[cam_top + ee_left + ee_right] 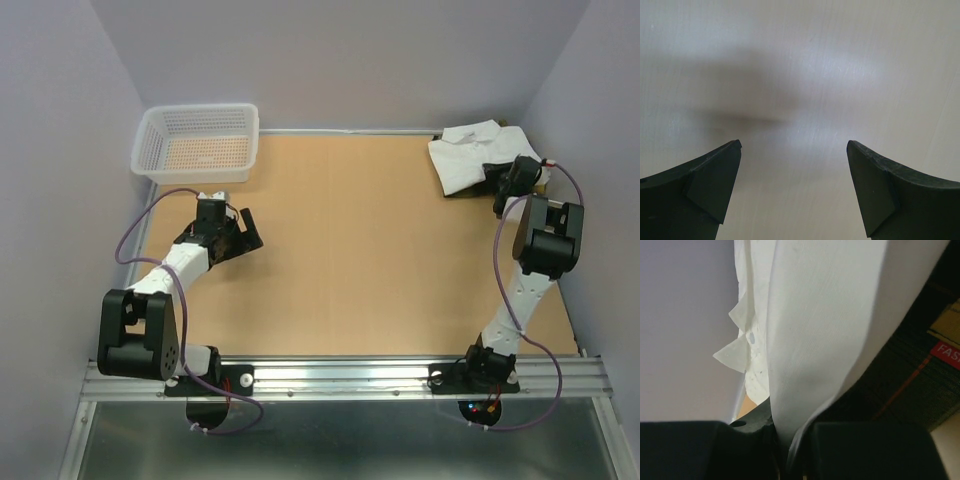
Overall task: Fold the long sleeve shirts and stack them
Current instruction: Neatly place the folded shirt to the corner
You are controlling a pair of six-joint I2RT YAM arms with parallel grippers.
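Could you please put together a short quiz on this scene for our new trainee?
1. True or false: the left tool is gripping cloth.
2. Where on the tan wooden table does the white plastic mesh basket stand? A far left corner; B far right corner; C middle.
3. Which tool is shut on the plain white collared cloth shirt?
Key: 1 false, its fingers stand apart with nothing between them; 2 A; 3 the right tool.
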